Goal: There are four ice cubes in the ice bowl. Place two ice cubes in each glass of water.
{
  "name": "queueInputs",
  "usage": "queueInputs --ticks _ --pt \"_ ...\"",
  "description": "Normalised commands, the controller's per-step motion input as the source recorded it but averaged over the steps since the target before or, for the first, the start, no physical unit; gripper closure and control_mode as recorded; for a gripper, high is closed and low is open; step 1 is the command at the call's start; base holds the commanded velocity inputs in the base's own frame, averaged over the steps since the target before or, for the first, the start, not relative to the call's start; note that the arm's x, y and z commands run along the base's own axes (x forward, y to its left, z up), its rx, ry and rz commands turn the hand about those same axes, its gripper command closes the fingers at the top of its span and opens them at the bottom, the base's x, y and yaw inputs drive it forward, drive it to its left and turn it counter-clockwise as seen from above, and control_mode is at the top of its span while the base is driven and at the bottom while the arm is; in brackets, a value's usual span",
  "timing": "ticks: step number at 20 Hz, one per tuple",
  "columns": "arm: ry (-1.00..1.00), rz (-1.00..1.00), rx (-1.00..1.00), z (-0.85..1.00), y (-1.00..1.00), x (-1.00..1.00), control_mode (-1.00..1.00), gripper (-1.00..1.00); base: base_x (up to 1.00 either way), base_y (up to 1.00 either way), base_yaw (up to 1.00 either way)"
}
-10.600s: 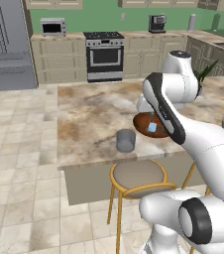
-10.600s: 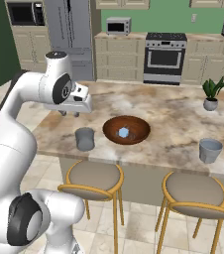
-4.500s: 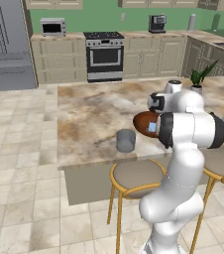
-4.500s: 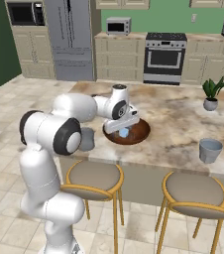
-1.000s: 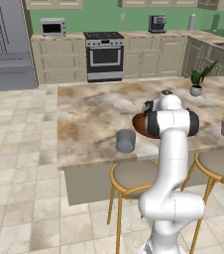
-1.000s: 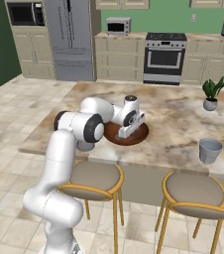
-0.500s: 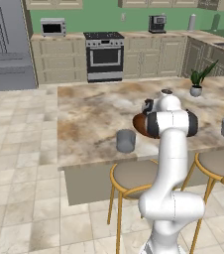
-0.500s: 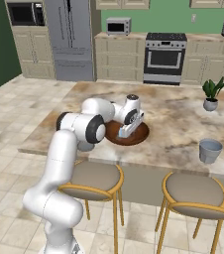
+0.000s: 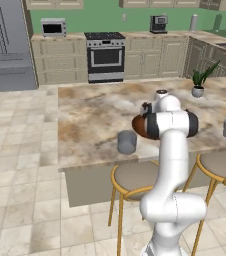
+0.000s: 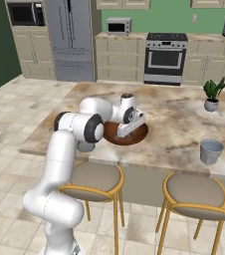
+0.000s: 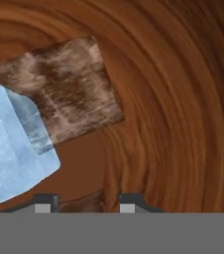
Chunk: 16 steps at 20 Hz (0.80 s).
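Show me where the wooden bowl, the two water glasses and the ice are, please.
ice bowl [image 10: 137,136], right base view, its right rim.
near glass [image 9: 126,142], left base view, its side wall.
far glass [image 10: 211,151], right base view, its side wall.
ice cube [image 11: 10,149], hand view, its pale face.

A marble-topped island [image 9: 90,112] stood in the middle of the kitchen, a small potted plant [image 9: 201,82] at its far right. Two round stools [image 10: 94,178] with yellow legs were tucked along its near edge. Against the far wall were a steel range [image 9: 105,56], a microwave [image 9: 53,27], a coffee maker [image 9: 158,23] and a grey refrigerator [image 9: 7,45]
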Motion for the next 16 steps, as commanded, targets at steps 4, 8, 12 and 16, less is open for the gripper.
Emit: queueInputs --ticks 4,8,12,16 --pt "0.0 -0.3 -0.02 0.02 0.08 -0.11 -1.0 1.0 0.0 0.0 0.0" --pt "0.0 -0.23 0.0 0.46 0.0 -0.08 -1.0 1.0 0.0 0.0 0.0" --pt "0.0 -0.28 0.02 0.82 -0.02 -0.24 -1.0 1.0 0.0 0.0 0.0" --pt "-0.15 -0.4 0.22 0.43 -0.52 -0.61 -1.0 1.0 0.0 0.0 0.0"
